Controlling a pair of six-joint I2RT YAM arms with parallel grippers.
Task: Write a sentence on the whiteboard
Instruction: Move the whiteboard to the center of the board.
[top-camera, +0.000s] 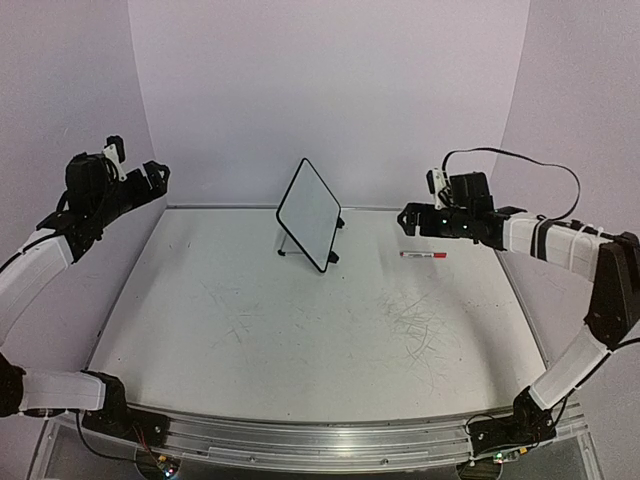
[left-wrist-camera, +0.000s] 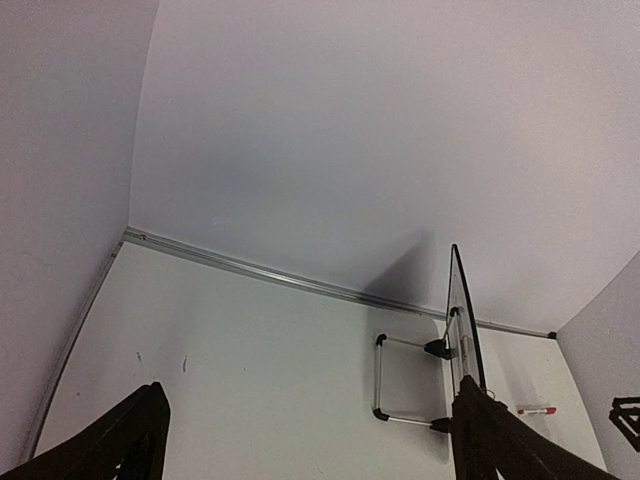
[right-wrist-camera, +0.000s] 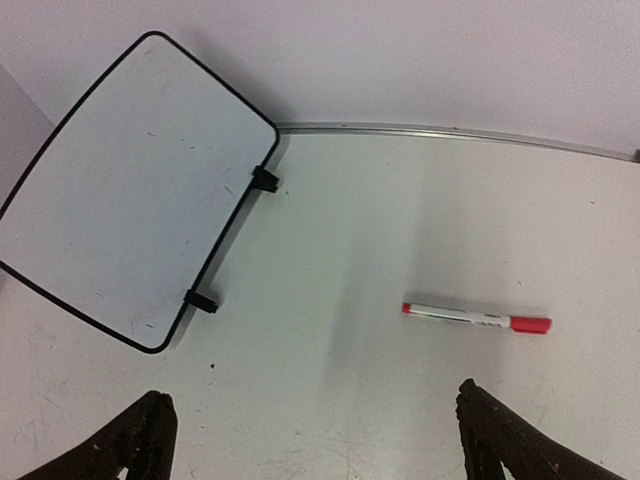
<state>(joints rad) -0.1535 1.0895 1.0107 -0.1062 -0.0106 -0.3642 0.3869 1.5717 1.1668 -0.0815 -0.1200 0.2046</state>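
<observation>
The whiteboard stands tilted on its wire stand at the back middle of the table, black-framed, its face blank; no red lettering shows. It shows face-on in the right wrist view and edge-on in the left wrist view. A red-capped white marker lies flat on the table right of the board, also in the right wrist view. My right gripper hangs open and empty above the table just left of the marker. My left gripper is open and empty, raised at the far left.
The wire stand props the board from behind. A metal rail runs along the table's back edge under the purple walls. Scuff marks cover the tabletop at the right middle.
</observation>
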